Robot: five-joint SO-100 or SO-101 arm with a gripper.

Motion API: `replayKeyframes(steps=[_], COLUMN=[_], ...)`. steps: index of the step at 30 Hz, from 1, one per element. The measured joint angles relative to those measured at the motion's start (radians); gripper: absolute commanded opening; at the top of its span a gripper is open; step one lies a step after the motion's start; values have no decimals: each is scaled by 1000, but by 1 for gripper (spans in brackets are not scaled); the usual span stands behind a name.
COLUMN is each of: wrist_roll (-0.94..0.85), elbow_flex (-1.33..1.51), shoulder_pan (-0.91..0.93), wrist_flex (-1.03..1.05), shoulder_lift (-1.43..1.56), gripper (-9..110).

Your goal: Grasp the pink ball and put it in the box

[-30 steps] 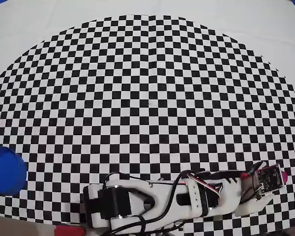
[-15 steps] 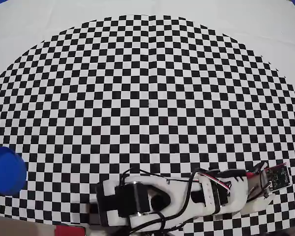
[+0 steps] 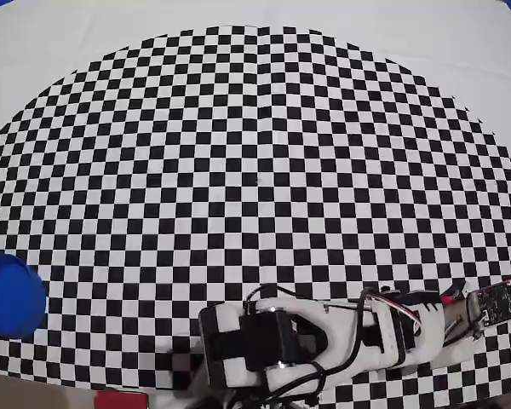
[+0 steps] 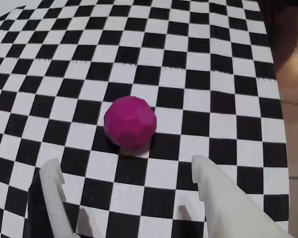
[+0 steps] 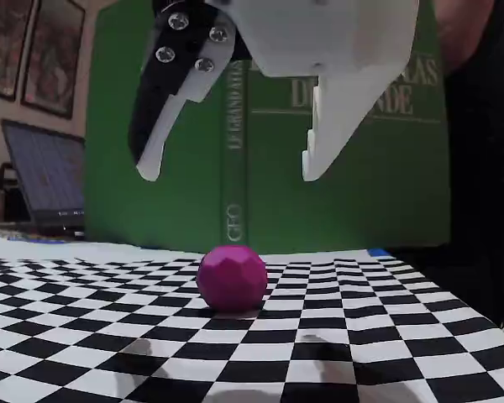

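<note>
1. In the fixed view we see the pink ball (image 5: pixel 233 279) resting on the checkered mat (image 5: pixel 84 327), its surface faintly faceted.
2. The gripper (image 5: pixel 231 174) hangs above the ball with its jaws spread wide; both fingertips are clear of the ball and hold nothing.
3. In the wrist view we find the ball (image 4: pixel 130 122) on the mat (image 4: pixel 208 79), ahead of the two white fingertips (image 4: pixel 52 171) and roughly centred between them; the gripper (image 4: pixel 125 167) is apart from it.
4. In the overhead view the arm (image 3: pixel 324 341) lies along the lower edge, reaching toward the right, with a small circuit board (image 3: pixel 494 302) at its far end. We cannot make out the ball here; the arm covers that spot.
5. The box (image 3: pixel 10 296), a round blue container, stands at the left edge of the overhead view, well apart from the gripper end of the arm.
6. A red piece (image 3: pixel 119 399) shows at the bottom edge of the overhead view, left of the arm's base.
7. Behind the ball in the fixed view stands a large green book (image 5: pixel 260 168), and at far left a laptop screen (image 5: pixel 46 180).
</note>
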Motion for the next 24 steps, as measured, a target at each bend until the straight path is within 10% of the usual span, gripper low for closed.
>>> replayKeyframes(steps=[24], wrist_roll=[0], elbow_flex=[-265], shoulder_pan=[-26], wrist_flex=[-17], shoulder_lift=[-347], gripper=[30])
